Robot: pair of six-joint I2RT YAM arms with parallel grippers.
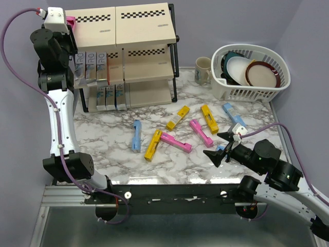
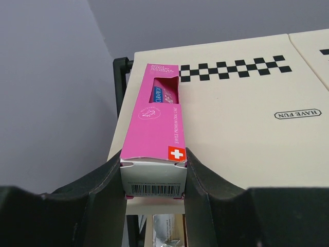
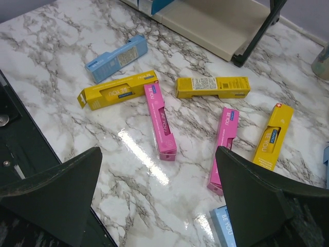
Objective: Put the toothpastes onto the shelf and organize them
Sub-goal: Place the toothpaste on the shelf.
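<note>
Pink toothpaste (image 2: 154, 128) gripped in left end effector (image 2: 154, 163) over shelf (image 2: 241, 113); right end effector (image 3: 158, 153) gapes above cartons (image 3: 212, 87).

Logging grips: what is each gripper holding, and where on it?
Left gripper clamps a pink toothpaste carton at its barcode end; right gripper holds nothing.

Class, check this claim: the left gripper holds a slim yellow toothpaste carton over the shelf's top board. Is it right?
No: the slim glossy carton in the left gripper is pink, not yellow, as the left wrist view shows; the rest stands.
</note>
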